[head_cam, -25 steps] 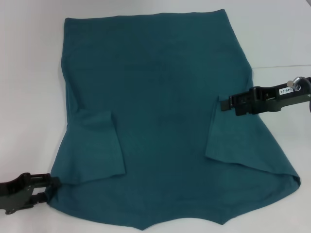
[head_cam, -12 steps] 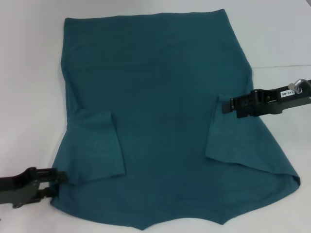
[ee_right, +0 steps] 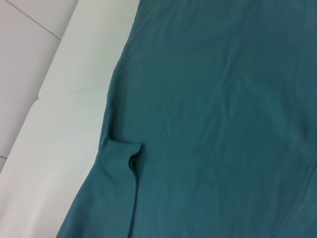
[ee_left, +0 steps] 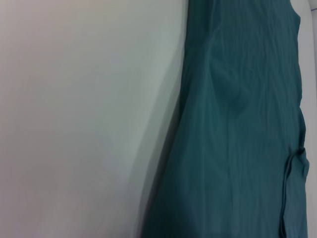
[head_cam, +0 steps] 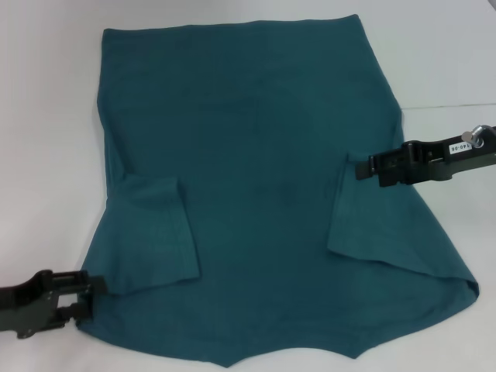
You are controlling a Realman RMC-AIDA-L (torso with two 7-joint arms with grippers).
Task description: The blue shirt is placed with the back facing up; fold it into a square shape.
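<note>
White tabletop (head_cam: 46,116) carries the shirt (head_cam: 256,178); left hand (head_cam: 87,291) is part open at its near-left corner, right hand's (head_cam: 358,168) grip unclear, label unreadable.

White table (head_cam: 46,116), smooth matte surface, thin seam line at right, even light

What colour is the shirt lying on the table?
Plain dark teal-blue shirt, no print showing; clearest in the head view.
</note>
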